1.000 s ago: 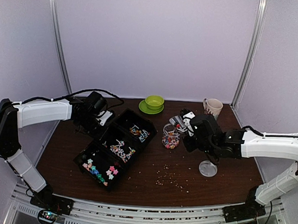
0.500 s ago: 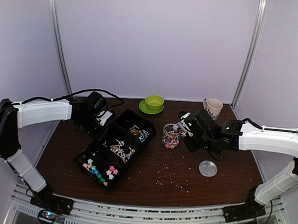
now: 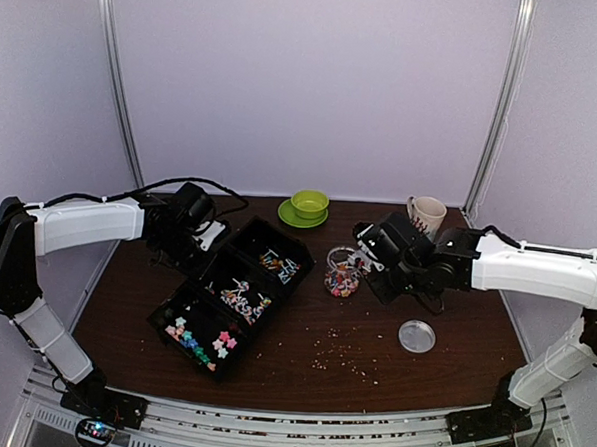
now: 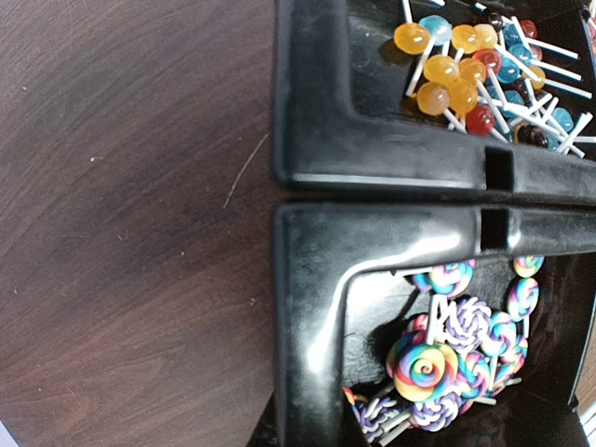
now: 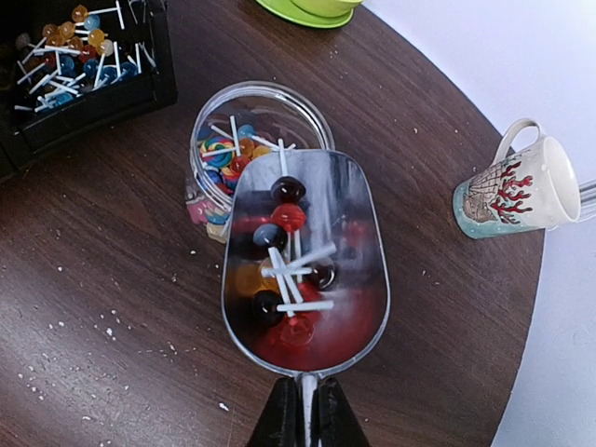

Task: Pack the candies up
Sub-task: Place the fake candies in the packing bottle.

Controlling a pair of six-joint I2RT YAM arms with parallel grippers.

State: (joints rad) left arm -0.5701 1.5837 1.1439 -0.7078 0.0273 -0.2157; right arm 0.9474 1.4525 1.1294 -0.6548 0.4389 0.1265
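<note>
Several candies (image 5: pixel 284 244), stick lollipops, are lying in the metal scoop (image 5: pixel 365 233) at frame centre, its lip hanging over the glass jar (image 5: pixel 219 126); more are filling the black tray (image 5: pixel 112 102) upper left. At the bottom edge the right gripper (image 5: pixel 303 399) is clenching the scoop handle. By the tray's upper-left rim the left gripper (image 3: pixel 206 237) is sitting, grip undeterminable. Candies are probably handling light, hard, slippery: carrying by scoop, tilting slowly. Dark wood table (image 5: pixel 84 279) is carrying crumbs (image 3: pixel 341 358); pale walls are enclosing it.
</note>
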